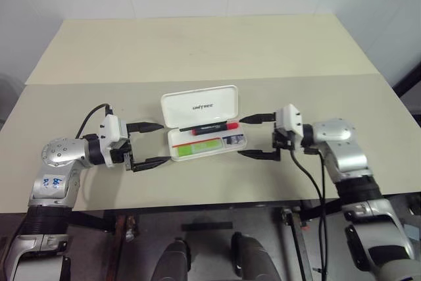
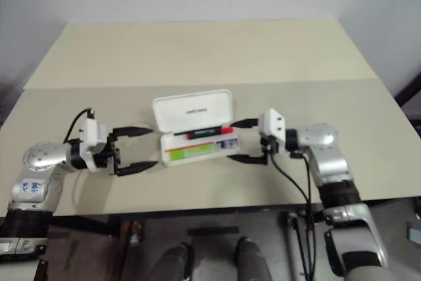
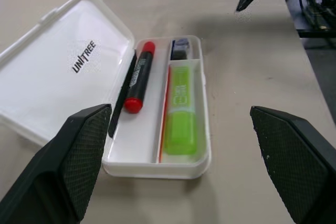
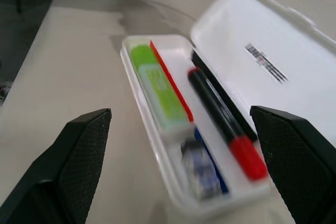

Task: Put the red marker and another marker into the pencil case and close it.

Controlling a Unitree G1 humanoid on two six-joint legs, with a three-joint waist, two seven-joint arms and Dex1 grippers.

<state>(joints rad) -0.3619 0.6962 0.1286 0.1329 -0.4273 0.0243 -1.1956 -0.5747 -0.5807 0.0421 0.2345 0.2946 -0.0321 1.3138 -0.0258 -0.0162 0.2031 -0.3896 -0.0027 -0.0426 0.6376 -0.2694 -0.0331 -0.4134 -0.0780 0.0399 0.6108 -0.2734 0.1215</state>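
The white pencil case (image 1: 172,152) lies open mid-table, its lid (image 1: 199,104) with the dark logo standing up at the back. The red marker (image 3: 139,77), a black barrel with red ends, lies in the tray along the hinge side. The stubby light-green marker (image 3: 181,111) rests in the front compartment. My left gripper (image 1: 152,143) is open just left of the case, level with it and not touching. Off the case's right end, my right gripper (image 1: 250,136) stands open with nothing between its fingers.
A small dark and grey object (image 3: 180,48) sits in the case's end compartment. The beige table (image 1: 197,51) stretches well behind the case, with a seam across it. Its front edge runs just below both arms.
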